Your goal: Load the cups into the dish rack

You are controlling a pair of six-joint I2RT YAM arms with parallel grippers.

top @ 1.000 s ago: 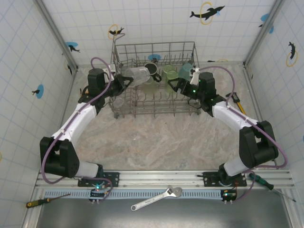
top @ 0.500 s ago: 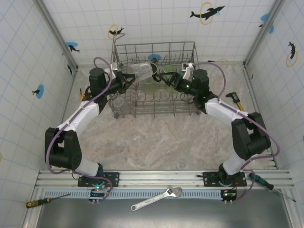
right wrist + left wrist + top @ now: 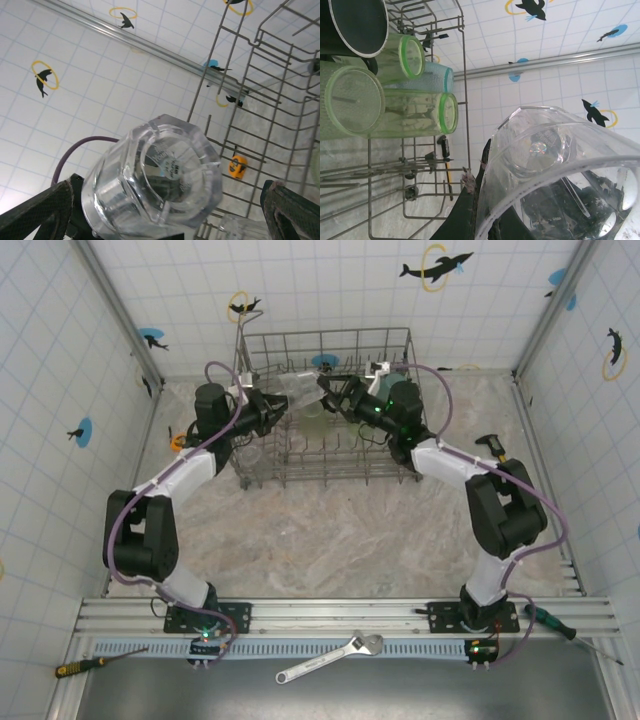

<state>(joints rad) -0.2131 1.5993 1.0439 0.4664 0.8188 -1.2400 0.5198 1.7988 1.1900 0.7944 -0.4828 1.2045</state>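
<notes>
A clear cup (image 3: 300, 390) hangs tilted over the back of the dish rack (image 3: 330, 340), and my left gripper (image 3: 279, 402) is shut on its rim. In the left wrist view the cup (image 3: 560, 170) is large at the lower right, with my left gripper (image 3: 487, 215) pinching its wall, one finger inside. My right gripper (image 3: 329, 390) is open at the cup's base. In the right wrist view that thick base (image 3: 160, 185) sits between the spread fingers (image 3: 40, 215) of my right gripper (image 3: 167, 215). Green tumblers (image 3: 355, 102), a teal one (image 3: 437, 77) and a black mug (image 3: 357, 22) lie in the rack (image 3: 465, 75).
Another clear cup (image 3: 248, 453) stands in the rack at its left edge, near an orange tape measure (image 3: 178, 443). A hammer (image 3: 497, 450) lies to the right. A wrench (image 3: 330, 658) and screwdrivers rest on the near rail. Tiled walls close in the sides and back.
My left gripper carried the clear cup rightward and farther back over the rack. My right gripper swung left across the rack until its open fingers flanked the cup's base.
</notes>
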